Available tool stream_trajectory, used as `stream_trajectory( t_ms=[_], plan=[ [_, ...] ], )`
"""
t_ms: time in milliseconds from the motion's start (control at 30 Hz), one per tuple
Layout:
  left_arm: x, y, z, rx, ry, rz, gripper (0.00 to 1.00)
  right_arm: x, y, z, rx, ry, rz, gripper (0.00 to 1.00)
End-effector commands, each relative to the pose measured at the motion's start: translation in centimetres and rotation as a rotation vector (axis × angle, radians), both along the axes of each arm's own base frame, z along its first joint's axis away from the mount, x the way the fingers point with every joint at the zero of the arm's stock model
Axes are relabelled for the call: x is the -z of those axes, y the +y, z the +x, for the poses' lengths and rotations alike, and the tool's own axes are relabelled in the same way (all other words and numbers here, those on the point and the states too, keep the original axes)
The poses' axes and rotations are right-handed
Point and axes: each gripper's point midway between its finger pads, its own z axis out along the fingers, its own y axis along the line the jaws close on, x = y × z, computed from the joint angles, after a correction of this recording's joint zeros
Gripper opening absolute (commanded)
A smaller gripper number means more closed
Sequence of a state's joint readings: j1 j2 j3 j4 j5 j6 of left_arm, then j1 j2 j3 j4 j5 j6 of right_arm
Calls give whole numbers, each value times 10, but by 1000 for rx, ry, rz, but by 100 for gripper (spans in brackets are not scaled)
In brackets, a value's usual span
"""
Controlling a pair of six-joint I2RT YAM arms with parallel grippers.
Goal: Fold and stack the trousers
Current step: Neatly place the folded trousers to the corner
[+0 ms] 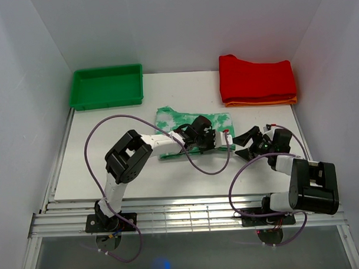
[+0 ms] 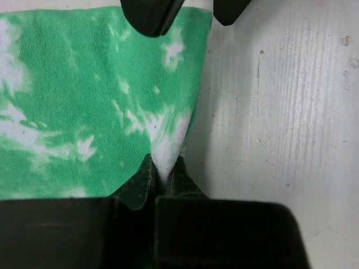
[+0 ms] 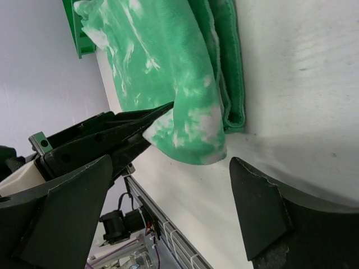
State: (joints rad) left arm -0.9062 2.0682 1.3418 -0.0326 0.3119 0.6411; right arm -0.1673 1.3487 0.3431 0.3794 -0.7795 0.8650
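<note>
The trousers (image 1: 174, 117), soft mint cloth w/ white blotches, lie folded in thick layers at the centre of the white table (image 1: 110, 166). The left gripper (image 2: 164, 175) is closed on their front edge and pinches a thin fold. The right gripper (image 1: 243, 145) has its jaws wide apart, just right of that corner, apart from the cloth. Far left is a green plastic tray (image 1: 107, 87), rect. shape.

Robot lab test cell. Plain white panel walls (image 1: 24, 87) box in white tabletop (image 1: 140, 177). Aluminium rail frame (image 1: 188, 217) at near edge; left arm (image 1: 128, 157), right arm (image 1: 311, 186) bolted there. Purple cables (image 1: 211, 173) loop loose. Green plastic bin (image 1: 107, 87) at back.
</note>
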Motion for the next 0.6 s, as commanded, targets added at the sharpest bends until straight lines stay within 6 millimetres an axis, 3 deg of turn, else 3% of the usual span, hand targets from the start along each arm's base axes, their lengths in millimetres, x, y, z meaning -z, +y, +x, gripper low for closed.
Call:
stream_trajectory(
  t_ms=[0,300,567],
  plan=[
    [-12,12,-21,50,135,5,0,-9,5,11,6,-75,-19,90],
    [-44,7,-13,58,181,-75,0,16,17,6,1,31,-26,90],
    [-67,2,-18,112,185,-125,0,14,29,8,24,48,-18,90]
  ],
)
